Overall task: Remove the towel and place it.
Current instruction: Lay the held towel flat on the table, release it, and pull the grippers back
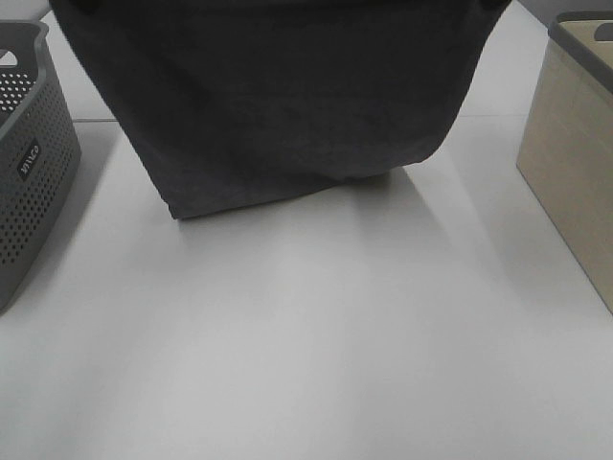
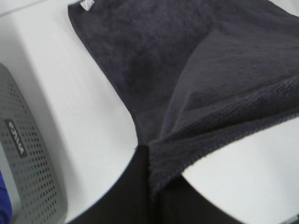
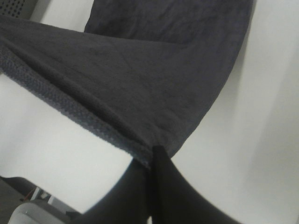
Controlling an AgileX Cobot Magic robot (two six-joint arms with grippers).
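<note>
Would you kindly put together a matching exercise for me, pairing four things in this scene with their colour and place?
Things:
1. towel
2. perforated basket
3. box
4. tag

Colour and place:
A. pale wood colour, at the right edge of the high view
B. white, at a corner of the cloth
C. dark charcoal, hanging in the middle of the high view
D. grey, at the left edge of the high view

Pairs: 1-C, 2-D, 3-A, 4-B.
</note>
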